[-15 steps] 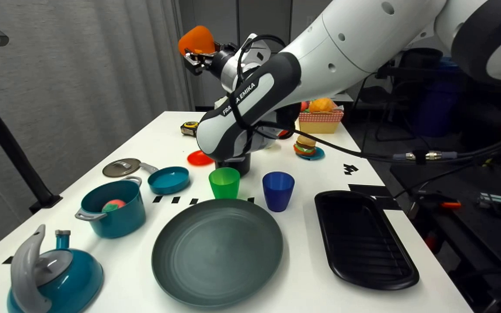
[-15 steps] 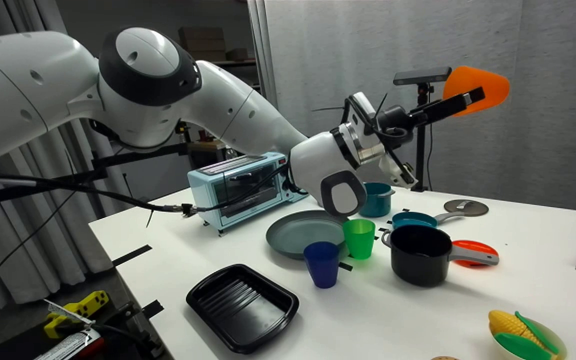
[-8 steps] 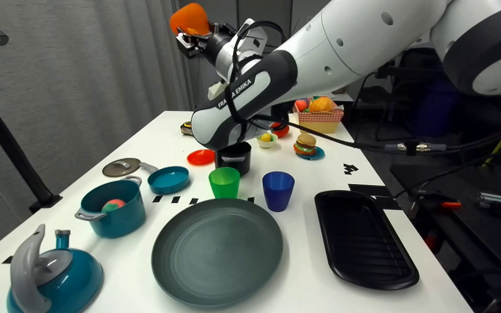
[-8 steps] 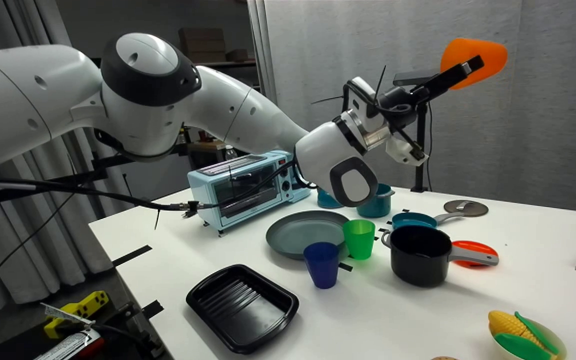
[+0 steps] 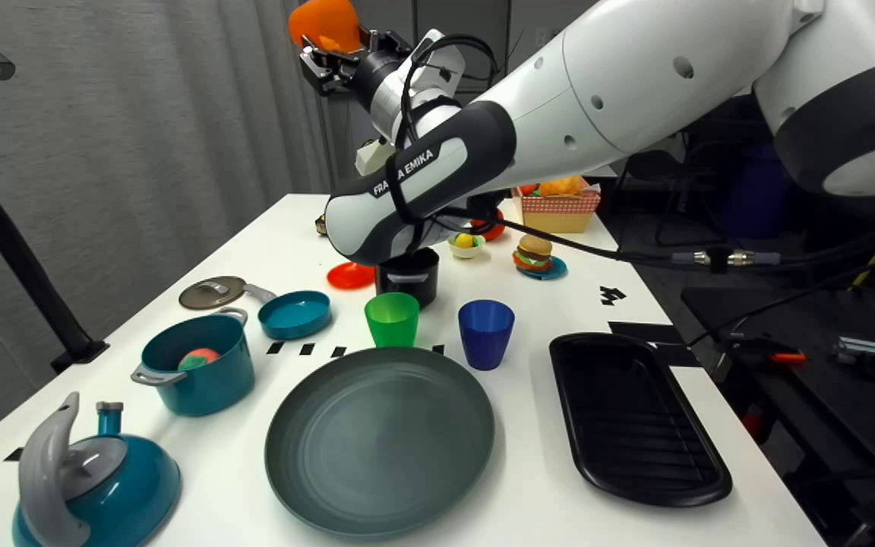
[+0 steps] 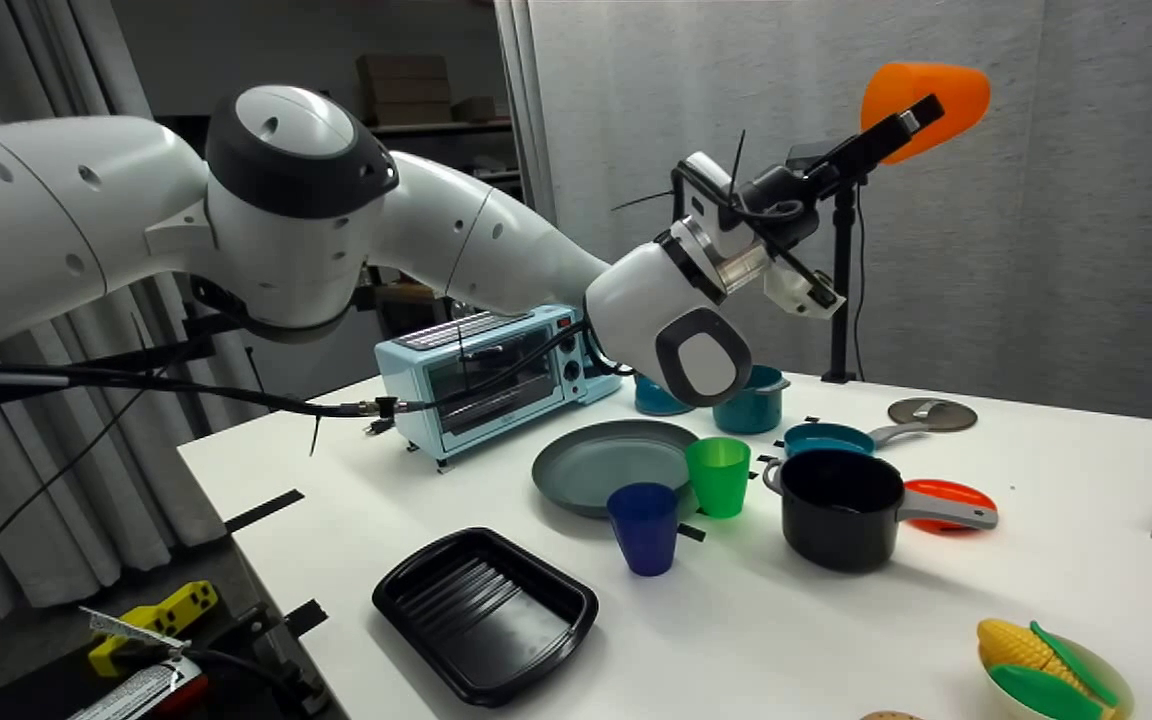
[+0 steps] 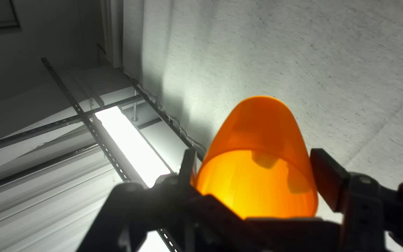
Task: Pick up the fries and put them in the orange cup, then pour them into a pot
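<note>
Part-spread fingers (image 7: 329, 180) are gripping the tilted orange cup (image 5: 323, 26), lifting it higher, left of centre in an exterior view. The pour is probably approaching; fries aren't clearly showing.

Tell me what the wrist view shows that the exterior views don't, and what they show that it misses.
Only the wrist view shows a long white ceiling light and the dark slotted metal rails beside it.

Only the exterior views show the white table bearing, among other things, a tapered green plastic cup, a tapered blue plastic cup and a round grey-green plate.

All share a tapered orange plastic cup gripped in the black hand, with a grey fabric curtain behind.
</note>
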`<move>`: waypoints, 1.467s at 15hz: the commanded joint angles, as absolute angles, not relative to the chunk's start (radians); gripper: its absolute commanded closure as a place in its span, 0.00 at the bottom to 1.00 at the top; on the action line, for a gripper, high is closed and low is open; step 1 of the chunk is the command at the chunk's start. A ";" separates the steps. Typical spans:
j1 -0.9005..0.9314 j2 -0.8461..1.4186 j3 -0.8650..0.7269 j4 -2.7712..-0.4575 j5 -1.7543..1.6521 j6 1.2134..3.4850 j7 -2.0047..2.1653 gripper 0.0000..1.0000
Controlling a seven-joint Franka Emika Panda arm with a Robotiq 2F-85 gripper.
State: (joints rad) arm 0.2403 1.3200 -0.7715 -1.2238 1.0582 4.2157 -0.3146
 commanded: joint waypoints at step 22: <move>0.265 1.426 -0.879 -1.107 1.280 4.232 -0.330 0.44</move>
